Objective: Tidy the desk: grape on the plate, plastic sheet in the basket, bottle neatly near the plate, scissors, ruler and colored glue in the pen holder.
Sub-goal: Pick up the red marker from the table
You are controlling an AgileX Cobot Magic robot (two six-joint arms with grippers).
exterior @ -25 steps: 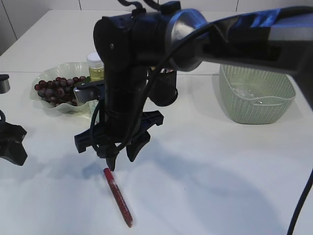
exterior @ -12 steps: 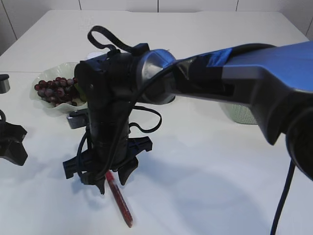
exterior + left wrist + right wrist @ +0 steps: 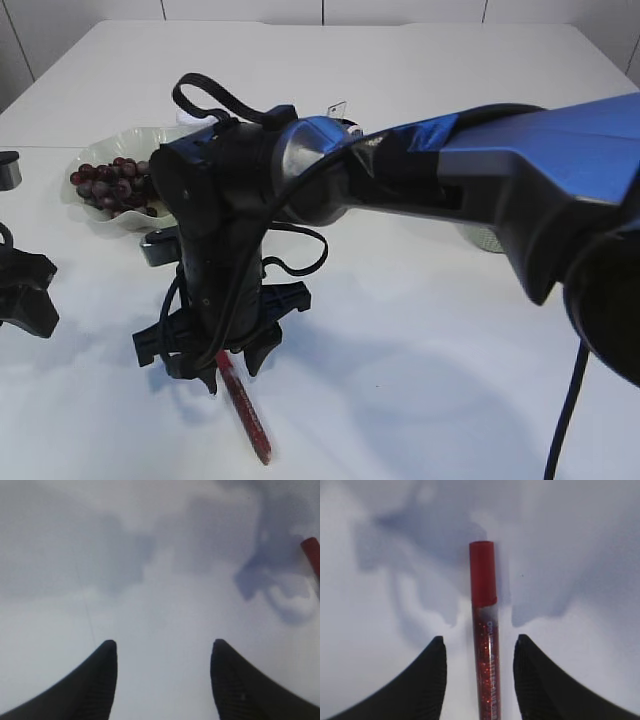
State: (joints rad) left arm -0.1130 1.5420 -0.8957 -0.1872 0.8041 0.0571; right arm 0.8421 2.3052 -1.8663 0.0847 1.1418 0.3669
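Note:
The colored glue, a red glitter glue pen [image 3: 247, 418], lies on the white table at the front. My right gripper [image 3: 230, 372] reaches across to the left and is open, low over the pen's upper end. In the right wrist view the pen [image 3: 484, 630] lies lengthwise between the open fingers of the right gripper [image 3: 479, 642], with a gap on each side. My left gripper [image 3: 25, 300] rests at the far left; in its wrist view the left gripper [image 3: 162, 647] is open over bare table, with the pen's cap [image 3: 312, 555] at the right edge. Grapes [image 3: 108, 183] lie on the plate [image 3: 100, 150].
The right arm hides most of the back of the table. Only a sliver of the green basket [image 3: 480, 238] and a small tip above the pen holder [image 3: 337, 108] show. A grey round part of my left gripper shows at the left edge.
The right arm has come down, so its open fingers now straddle the red glue pen. The left gripper has stayed put.

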